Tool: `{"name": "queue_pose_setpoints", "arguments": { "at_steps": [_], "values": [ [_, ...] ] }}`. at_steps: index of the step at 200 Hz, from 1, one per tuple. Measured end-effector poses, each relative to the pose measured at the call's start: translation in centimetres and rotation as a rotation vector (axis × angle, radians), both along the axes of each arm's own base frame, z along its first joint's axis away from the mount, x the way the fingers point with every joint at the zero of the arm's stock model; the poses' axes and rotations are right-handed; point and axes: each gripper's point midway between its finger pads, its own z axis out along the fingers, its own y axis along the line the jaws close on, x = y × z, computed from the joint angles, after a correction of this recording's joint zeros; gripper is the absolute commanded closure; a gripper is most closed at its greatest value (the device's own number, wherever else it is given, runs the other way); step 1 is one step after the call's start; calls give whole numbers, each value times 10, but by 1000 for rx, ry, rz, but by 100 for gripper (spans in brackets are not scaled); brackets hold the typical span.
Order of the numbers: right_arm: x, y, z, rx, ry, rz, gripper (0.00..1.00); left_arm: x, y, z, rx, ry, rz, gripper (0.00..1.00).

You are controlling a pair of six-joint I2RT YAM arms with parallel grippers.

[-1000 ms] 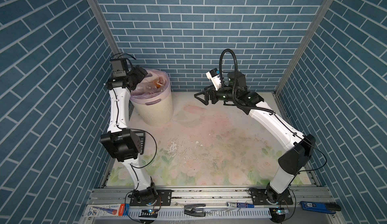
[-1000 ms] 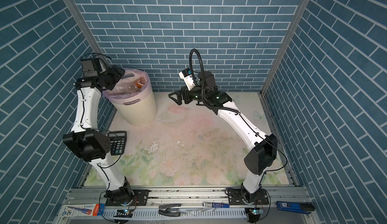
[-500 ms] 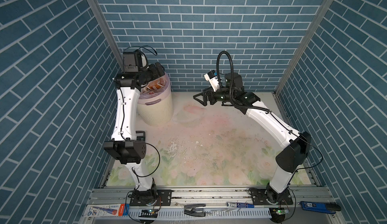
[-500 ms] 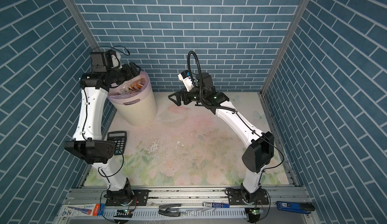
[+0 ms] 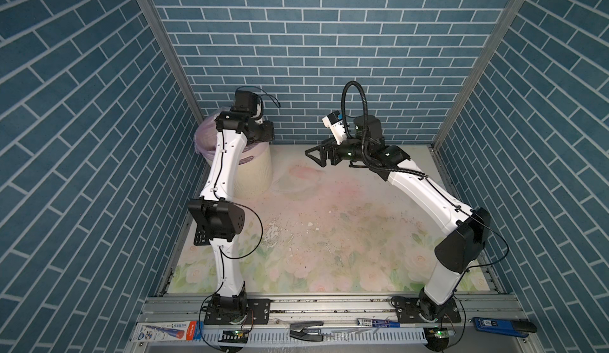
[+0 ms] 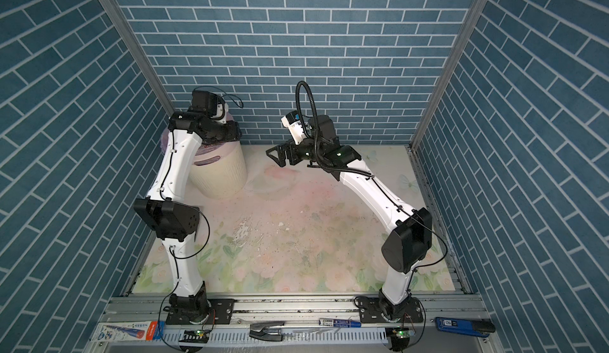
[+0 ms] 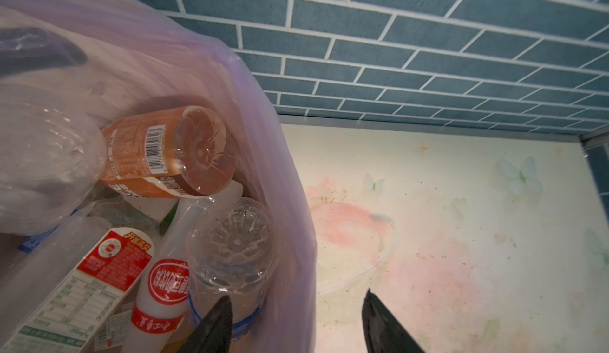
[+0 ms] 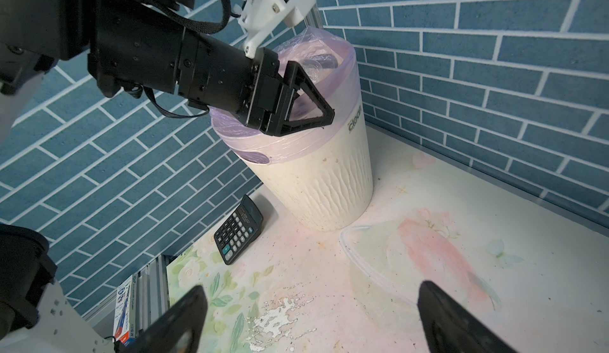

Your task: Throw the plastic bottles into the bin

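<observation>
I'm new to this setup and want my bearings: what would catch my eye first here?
The tall cream-white ribbed plastic bin, lined with a pink bag, stands in the far left corner, crammed with plastic bottles. The left gripper hangs over its rim, fingers apart and empty; the right gripper hovers open above the floral table.

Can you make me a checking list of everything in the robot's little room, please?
Surface: flowery mat, speckled, flaked patch mid-table; no bottles seen on it.
Job's things: bin with pink bag; plastic bottles lie inside.
Clutter: black calculator near bin.
Grippers: left gripper over bin rim, open, empty; right gripper above mat, open, empty.
Cables: black hose loops over right wrist.
Surroundings: blue brick walls; pen on front rail.
</observation>
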Motion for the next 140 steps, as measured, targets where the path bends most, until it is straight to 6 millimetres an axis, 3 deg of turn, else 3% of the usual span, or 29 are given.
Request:
{"name": "queue_pose_setpoints", "arguments": {
  "at_steps": [108,140],
  "values": [
    [3,-7,-4,-13,1,-46,1,0,-36,-3,16,1,-110,95],
    [7,-21,-3,-15,11,-111,1,-3,-57,-2,1,-1,-159,100]
  ]
}}
